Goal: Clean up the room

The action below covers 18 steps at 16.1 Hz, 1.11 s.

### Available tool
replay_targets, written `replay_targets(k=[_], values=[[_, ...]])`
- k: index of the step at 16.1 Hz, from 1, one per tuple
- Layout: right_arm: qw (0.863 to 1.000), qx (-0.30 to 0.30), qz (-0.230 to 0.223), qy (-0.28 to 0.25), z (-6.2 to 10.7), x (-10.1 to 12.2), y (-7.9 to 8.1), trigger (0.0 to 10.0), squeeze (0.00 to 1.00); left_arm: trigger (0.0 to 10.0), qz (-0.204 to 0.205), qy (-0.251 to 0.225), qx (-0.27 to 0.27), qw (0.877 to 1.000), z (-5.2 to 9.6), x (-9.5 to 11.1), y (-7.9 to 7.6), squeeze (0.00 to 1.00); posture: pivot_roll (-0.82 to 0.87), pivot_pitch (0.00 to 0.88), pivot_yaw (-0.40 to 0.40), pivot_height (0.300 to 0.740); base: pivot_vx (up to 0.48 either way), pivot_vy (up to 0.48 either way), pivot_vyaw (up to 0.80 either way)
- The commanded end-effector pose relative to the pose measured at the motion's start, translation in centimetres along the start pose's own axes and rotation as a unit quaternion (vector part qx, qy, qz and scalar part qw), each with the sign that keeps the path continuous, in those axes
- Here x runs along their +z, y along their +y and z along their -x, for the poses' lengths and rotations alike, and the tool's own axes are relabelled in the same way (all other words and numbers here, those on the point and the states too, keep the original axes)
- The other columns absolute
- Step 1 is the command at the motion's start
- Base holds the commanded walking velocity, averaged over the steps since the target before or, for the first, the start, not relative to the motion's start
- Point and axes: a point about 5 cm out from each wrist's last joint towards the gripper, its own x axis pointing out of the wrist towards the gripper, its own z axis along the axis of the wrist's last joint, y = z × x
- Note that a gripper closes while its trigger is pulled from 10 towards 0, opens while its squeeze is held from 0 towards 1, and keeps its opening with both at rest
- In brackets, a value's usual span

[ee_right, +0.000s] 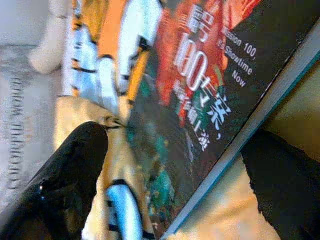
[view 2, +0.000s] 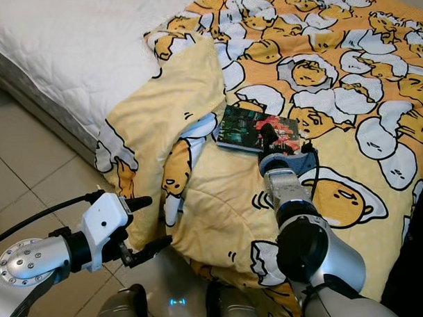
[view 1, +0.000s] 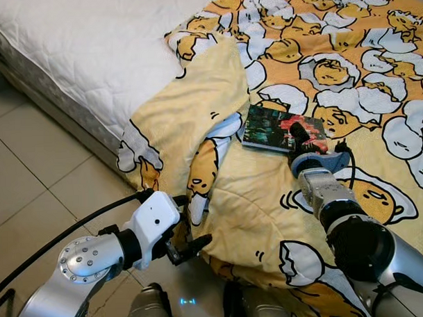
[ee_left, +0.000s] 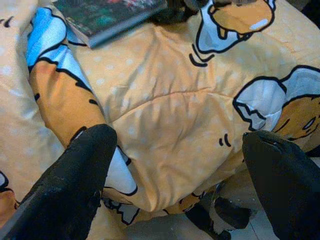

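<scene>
Dark-covered book, printed "100" and "Showtime Now", lies on the yellow blanket; right gripper straddles its edge, fingers wide. Left gripper gapes at the bed's corner above tiled floor.

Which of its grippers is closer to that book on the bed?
Right. The right gripper is at the book, fingers straddling its edge; the left gripper hangs open at the blanket's lower edge, well short.

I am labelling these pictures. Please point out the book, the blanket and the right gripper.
book [view 1: 269, 126]: left eye view, middle of the cover.
blanket [view 1: 248, 199]: left eye view, plain yellow part.
right gripper [view 1: 301, 136]: left eye view, at its fingertips.
</scene>
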Motion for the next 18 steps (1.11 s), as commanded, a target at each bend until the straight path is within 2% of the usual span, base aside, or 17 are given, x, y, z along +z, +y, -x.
replay_targets(k=[1, 6, 7, 9, 11, 12, 18], values=[[1.000, -0.022, 0.006, -0.005, 0.1, 0.0, -0.4, 10.0, 0.00, 10.0, 0.001, -0.005, 0.009, 1.000, 0.5, 0.4, -0.2, 0.62, 0.21, 0.285, -0.120, 0.740, 0.000, 0.000, 0.00], [0.999, -0.044, -0.006, -0.017, 0.2, -0.5, -1.1, 10.0, 0.00, 10.0, -0.001, -0.006, 0.026, 1.000, 1.6, 0.9, -0.4, 0.62, 0.25, 0.329, -0.091, 0.740, 0.000, 0.000, 0.00], [0.999, -0.041, -0.009, -0.018, 0.2, -0.6, -1.0, 10.0, 0.00, 10.0, -0.001, -0.005, 0.027, 1.000, 1.6, 0.9, -0.4, 0.62, 0.25, 0.332, -0.089, 0.740, 0.000, 0.000, 0.00], [0.999, -0.007, -0.038, -0.027, -0.1, -0.5, 0.2, 9.8, 0.00, 10.0, 0.000, -0.004, 0.028, 1.000, 1.8, 0.9, -0.5, 0.62, 0.25, 0.337, -0.087, 0.740, 0.000, 0.000, 0.00], [0.998, 0.024, -0.048, -0.036, -0.3, 0.0, 1.4, 1.1, 0.00, 10.0, 0.001, -0.005, 0.030, 1.000, 1.8, 1.0, -0.6, 0.62, 0.25, 0.331, -0.095, 0.740, 0.000, 0.000, 0.00], [0.997, 0.038, -0.053, -0.039, -0.5, 0.2, 1.9, 0.0, 0.00, 10.0, 0.003, -0.007, 0.032, 0.999, 1.8, 1.1, -0.6, 0.62, 0.25, 0.326, -0.100, 0.740, 0.000, 0.000, 0.00], [0.996, 0.058, -0.056, -0.040, -0.5, 0.3, 2.4, 0.0, 0.00, 10.0, 0.006, -0.009, 0.033, 0.999, 1.8, 1.1, -0.8, 0.62, 0.24, 0.323, -0.105, 0.740, 0.000, 0.000, 0.00]])
